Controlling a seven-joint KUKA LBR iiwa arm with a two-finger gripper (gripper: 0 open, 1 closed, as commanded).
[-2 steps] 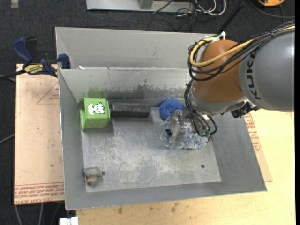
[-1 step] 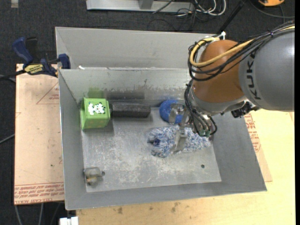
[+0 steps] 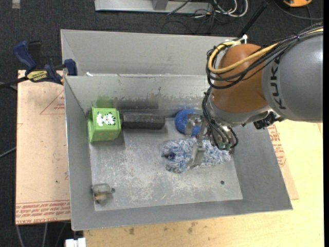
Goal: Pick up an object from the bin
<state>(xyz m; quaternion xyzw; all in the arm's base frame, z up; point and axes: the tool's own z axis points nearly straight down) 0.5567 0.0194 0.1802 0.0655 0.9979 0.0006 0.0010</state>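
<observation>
1. You have the gripper [image 3: 199, 151] low in the right half of the bin [image 3: 154, 192], its tip right down on a crumpled blue-and-white cloth [image 3: 181, 157]. The cloth lies directly beneath it, not off to one side.
2. The cloth's long axis runs left to right across the bin floor. The gripper meets it near the middle, with a bunched lump to the left and a flatter tail to the right, under the arm's wrist.
3. You cannot tell from this view whether the gripper is spread or closed. Its tip is lost against the cloth's folds, and nothing can be seen to be clamped in it.
4. There is only the one arm, so the move I'd judge to be coming turns on depth rather than sideways aim.
5. The cloth looks soft and limp. Expect it to bunch and drape rather than lift as a rigid piece, and a loose end may trail.
6. A rounded blue ball [image 3: 183, 121] sits just behind and to the left of the gripper, close beside the cloth's upper edge. It is smooth, and a nudge would likely roll it.
7. A long dark block [image 3: 143, 121] lies along the back wall, between the ball and a green cube [image 3: 105, 124] with a white pattern on top. Both look hard-edged.
8. A small grey lump [image 3: 102, 192] sits in the near left corner, well apart. The floor is scuffed bare metal.
</observation>
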